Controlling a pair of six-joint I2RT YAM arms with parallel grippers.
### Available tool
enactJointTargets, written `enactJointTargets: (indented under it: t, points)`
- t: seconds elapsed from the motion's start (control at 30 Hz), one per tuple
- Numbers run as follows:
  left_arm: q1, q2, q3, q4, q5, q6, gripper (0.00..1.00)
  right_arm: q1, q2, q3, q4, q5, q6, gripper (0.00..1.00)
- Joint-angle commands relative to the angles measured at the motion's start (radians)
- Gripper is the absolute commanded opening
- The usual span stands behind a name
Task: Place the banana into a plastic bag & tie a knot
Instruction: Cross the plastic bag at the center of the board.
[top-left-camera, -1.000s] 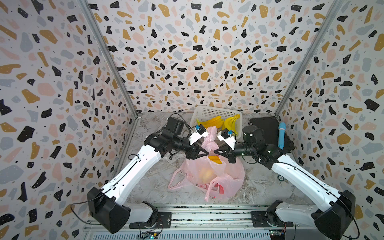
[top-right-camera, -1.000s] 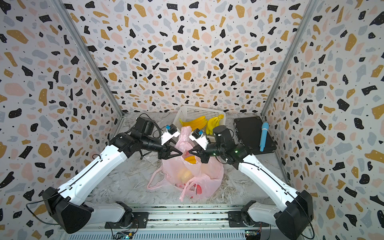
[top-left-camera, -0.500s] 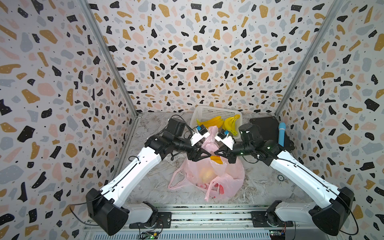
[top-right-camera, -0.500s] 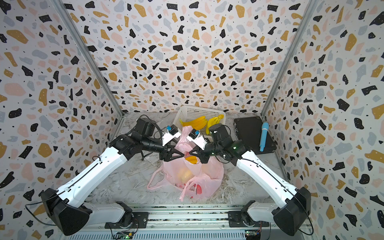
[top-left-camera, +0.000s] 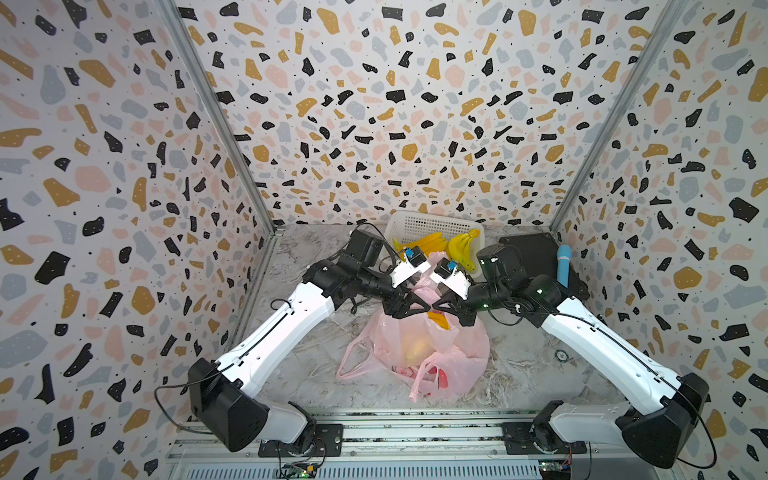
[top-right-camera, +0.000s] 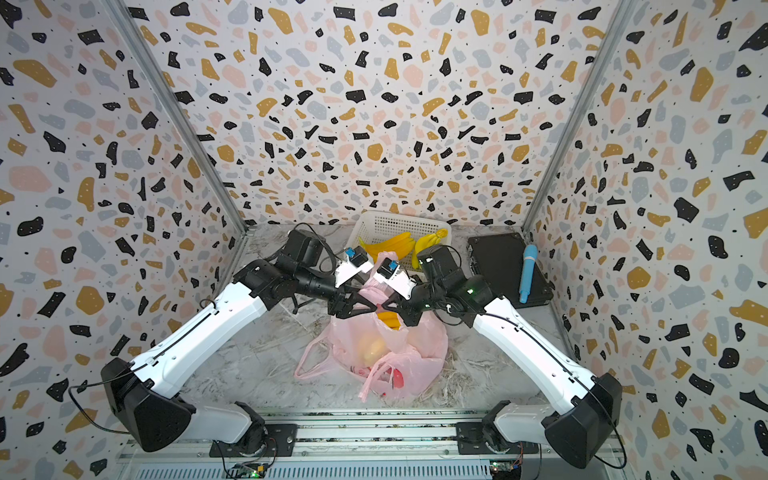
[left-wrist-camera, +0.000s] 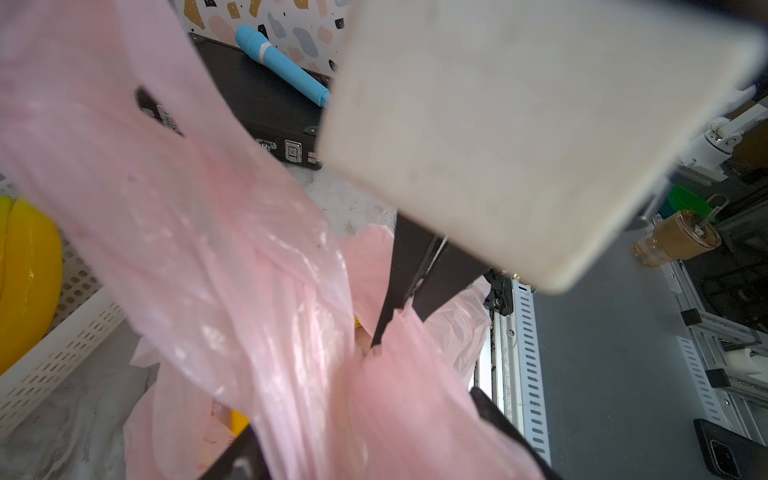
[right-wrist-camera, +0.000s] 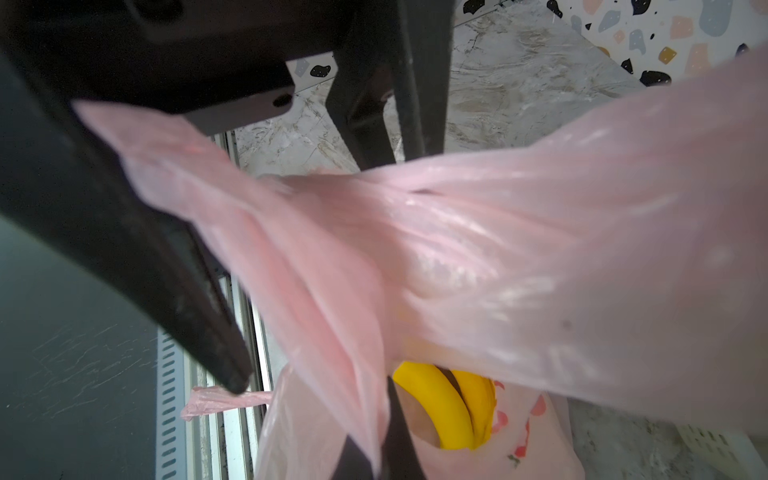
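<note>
Already the banana is lodged inside the plastic bag, which is laid at the middle of the bench. At the bag's 12 o'clock edge the left hand is held wide about a gathered strand of it, while the right hand is clamped shut on the bag. No knot is seen; the tying is judged not yet done.

One pink bag, one white basket, three banana bunches, one black case, one blue cylinder.

Left hand opens wider around the bag; it shifts in toward the right hand, tips now almost touching.
</note>
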Motion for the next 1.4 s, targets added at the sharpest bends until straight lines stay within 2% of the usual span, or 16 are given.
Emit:
enactJointTargets:
  t: [0.0,0.23,0.33,0.47,0.57,0.63,0.73,0.77,0.87,0.9,1.07,1.13,1.2,1.27,1.37]
  points:
    - [-0.004,0.017,0.048,-0.010,0.037,0.018,0.64,0.004,0.004,0.050,-0.047,0.011,-0.030,0.00]
    - [-0.004,0.036,0.069,-0.011,0.038,0.015,0.54,0.004,0.025,0.078,-0.067,0.012,-0.050,0.00]
    - [-0.004,0.046,0.077,-0.008,0.037,0.015,0.38,0.003,0.024,0.081,-0.070,0.016,-0.056,0.00]
    - [-0.005,0.062,0.088,-0.010,0.034,0.010,0.01,0.003,0.020,0.089,-0.070,0.036,-0.058,0.00]
    - [-0.004,0.055,0.081,-0.010,0.034,0.006,0.00,0.000,0.017,0.090,-0.062,0.055,-0.037,0.00]
    - [-0.004,0.043,0.065,-0.001,0.023,-0.001,0.00,-0.004,0.003,0.076,-0.046,0.057,-0.002,0.22]
    - [-0.005,0.021,0.033,0.032,0.013,-0.011,0.00,-0.021,-0.058,0.007,0.043,0.061,0.097,0.49]
    - [-0.005,0.014,0.021,0.052,0.012,-0.014,0.00,-0.026,-0.088,-0.021,0.078,0.091,0.148,0.65]
    - [-0.005,-0.014,-0.027,0.128,0.015,-0.032,0.00,-0.042,-0.158,-0.066,0.125,0.151,0.251,0.93]
    - [-0.005,-0.022,-0.044,0.154,0.015,-0.039,0.00,-0.058,-0.172,-0.072,0.139,0.150,0.288,0.99]
    - [-0.005,-0.071,-0.126,0.282,0.006,-0.052,0.00,-0.228,-0.170,-0.073,0.198,-0.034,0.493,0.99]
    - [-0.006,-0.083,-0.145,0.300,0.003,-0.043,0.00,-0.274,-0.154,-0.073,0.227,-0.071,0.556,0.99]
    - [-0.006,-0.088,-0.155,0.301,0.006,-0.026,0.00,-0.292,-0.127,-0.061,0.236,-0.047,0.631,0.99]
    - [-0.006,-0.094,-0.166,0.303,0.017,-0.012,0.00,-0.293,-0.094,-0.031,0.208,0.027,0.714,0.99]
    - [-0.006,-0.097,-0.176,0.313,0.038,-0.003,0.00,-0.298,-0.056,0.020,0.167,0.072,0.776,0.99]
